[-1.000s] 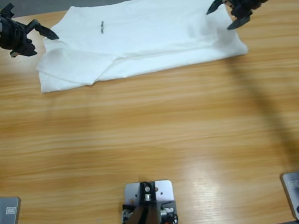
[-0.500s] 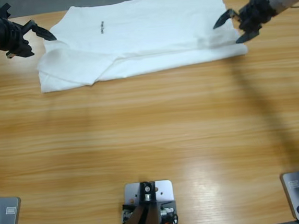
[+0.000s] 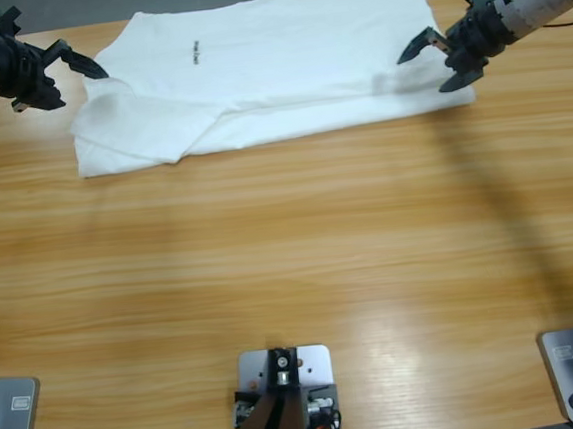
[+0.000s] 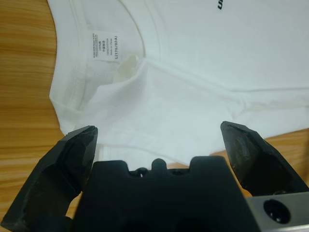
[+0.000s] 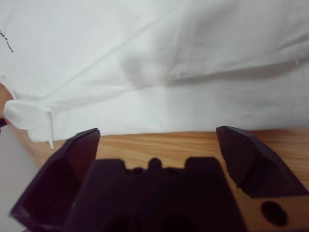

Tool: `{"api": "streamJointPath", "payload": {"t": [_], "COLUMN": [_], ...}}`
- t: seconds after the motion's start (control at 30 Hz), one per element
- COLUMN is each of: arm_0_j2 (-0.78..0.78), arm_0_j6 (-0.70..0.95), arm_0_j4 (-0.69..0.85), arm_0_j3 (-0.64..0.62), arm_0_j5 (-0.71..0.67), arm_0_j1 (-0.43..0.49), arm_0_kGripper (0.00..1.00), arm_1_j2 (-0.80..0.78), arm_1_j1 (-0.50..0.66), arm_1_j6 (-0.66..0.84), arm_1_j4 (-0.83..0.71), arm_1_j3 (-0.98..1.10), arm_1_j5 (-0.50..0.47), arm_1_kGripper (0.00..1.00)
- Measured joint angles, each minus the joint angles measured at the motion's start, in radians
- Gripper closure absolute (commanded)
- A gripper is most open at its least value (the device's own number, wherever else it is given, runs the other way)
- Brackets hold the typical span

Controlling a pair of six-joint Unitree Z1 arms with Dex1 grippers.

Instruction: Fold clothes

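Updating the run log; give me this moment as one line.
T-shirt: partly folded, flat on table | left pincer: open, at collar end | right pincer: open, over hem end

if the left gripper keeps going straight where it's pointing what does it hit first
Most likely the plain white cotton T-shirt: the left gripper, fingers open, points at its collar-side edge on the long wooden table. Its height above the cloth is unclear.

1. The small dark print on the T-shirt is too small to be read from above; in the left wrist view it is cut off by the top edge.
2. The text on the sewn-in label is too small to be read.
3. Both arms are cut off by the high view's side edges.
4. The shirt's far hem is partly cut off by the top edge.
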Motion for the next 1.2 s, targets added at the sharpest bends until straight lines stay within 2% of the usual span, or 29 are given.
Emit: {"api": "streamJointPath", "payload": {"t": [0.9,1.2], "arm_0_j2": [0.000,0.000], "arm_0_j6": [0.014,0.029], "arm_0_j4": [0.012,0.027], "arm_0_j3": [0.000,0.000], "arm_0_j5": [0.000,0.000], "arm_0_j1": [0.000,0.000], "arm_0_kGripper": [0.000,0.001], "arm_1_j2": [0.122,0.157], "arm_1_j1": [0.000,0.000], "arm_1_j6": [0.000,0.000], "arm_1_j4": [-0.025,-0.022], "arm_1_j3": [-0.081,-0.181], "arm_1_j5": [0.020,0.032], "arm_1_kGripper": [0.000,0.000]}}
